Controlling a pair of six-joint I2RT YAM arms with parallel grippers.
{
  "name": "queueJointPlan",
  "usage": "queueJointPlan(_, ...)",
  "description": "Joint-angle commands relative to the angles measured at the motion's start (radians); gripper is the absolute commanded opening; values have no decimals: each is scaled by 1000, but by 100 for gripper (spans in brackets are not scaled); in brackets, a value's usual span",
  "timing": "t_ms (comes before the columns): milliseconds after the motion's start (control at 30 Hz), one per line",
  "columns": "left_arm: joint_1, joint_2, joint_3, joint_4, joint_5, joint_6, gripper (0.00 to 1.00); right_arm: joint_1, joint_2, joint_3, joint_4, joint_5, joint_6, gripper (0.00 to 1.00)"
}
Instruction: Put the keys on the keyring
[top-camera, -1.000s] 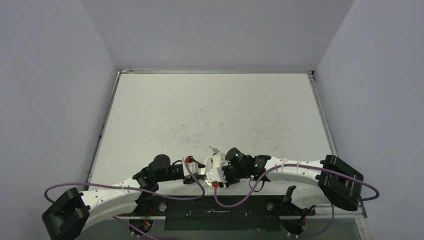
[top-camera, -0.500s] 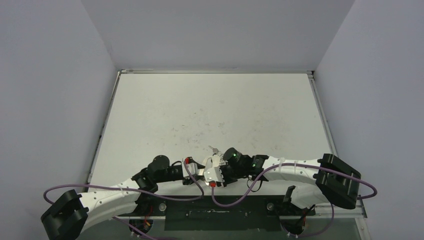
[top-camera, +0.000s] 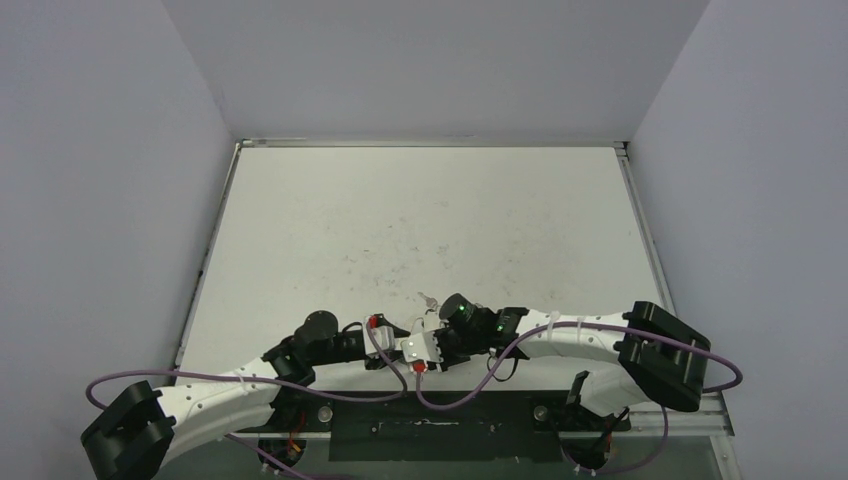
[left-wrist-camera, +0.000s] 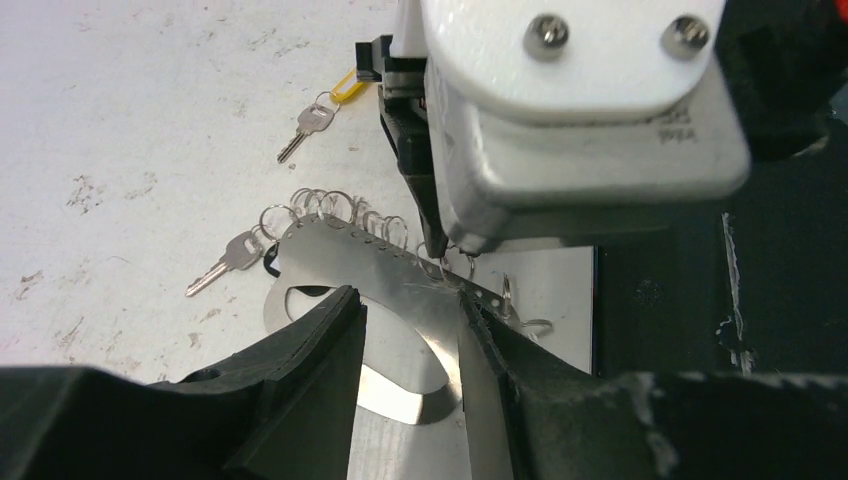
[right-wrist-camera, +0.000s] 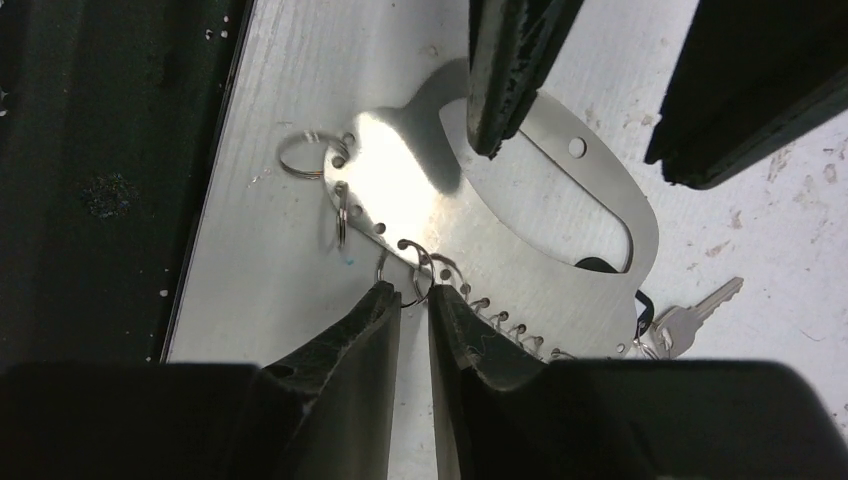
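Well, since a second ago my right wrist has slid slightly left along the near edge of the table (top-camera: 420, 210); my left gripper (left-wrist-camera: 408, 305), part open, clamps the flat band of the keyring (right-wrist-camera: 420, 190), and my right gripper (right-wrist-camera: 412, 295), nearly closed, pinches one small ring (right-wrist-camera: 418, 272) on its rim. The keyring lies flat there, long axis running upper left to lower right in the right wrist view. Only the left wrist view shows the yellow-tagged key (left-wrist-camera: 318, 115) loose farther out.
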Motion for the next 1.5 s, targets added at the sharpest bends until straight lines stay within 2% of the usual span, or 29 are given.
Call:
queueJointPlan(0, -4, -11, 2, 2, 15, -4, 37, 9, 34, 44, 28, -6, 5, 15)
queueJointPlan(100, -4, -10, 0, 1, 13, -6, 36, 9, 45, 54, 16, 1, 14, 1)
queueJointPlan(133, -4, -7, -1, 3, 12, -7, 36, 9, 44, 56, 16, 4, 22, 0)
queueJointPlan(467, -4, 14, -15, 32, 18, -49, 33, 10, -26, 30, 54, 8, 80, 0)
queueJointPlan(600, -8, 47, -25, 92, 18, -119, 33, 7, -106, -14, 95, 41, 130, 7)
queueJointPlan(733, -29, 106, -32, 180, -10, -213, 32, -3, -207, -92, 199, 94, 217, 20)
queueJointPlan(900, -94, 191, 12, 180, -156, -357, 32, -50, -363, -223, 358, 158, 348, 48)
queueJointPlan(1000, -118, 252, 42, 182, -244, -423, 31, -99, -446, -274, 424, 172, 420, 60)
queueJointPlan(1167, -149, 336, 72, 199, -263, -334, 30, -176, -548, -324, 466, 170, 505, 68)
queueJointPlan(1467, -194, 431, 85, 274, -230, -41, 26, -191, -584, -344, 456, 160, 531, 69)
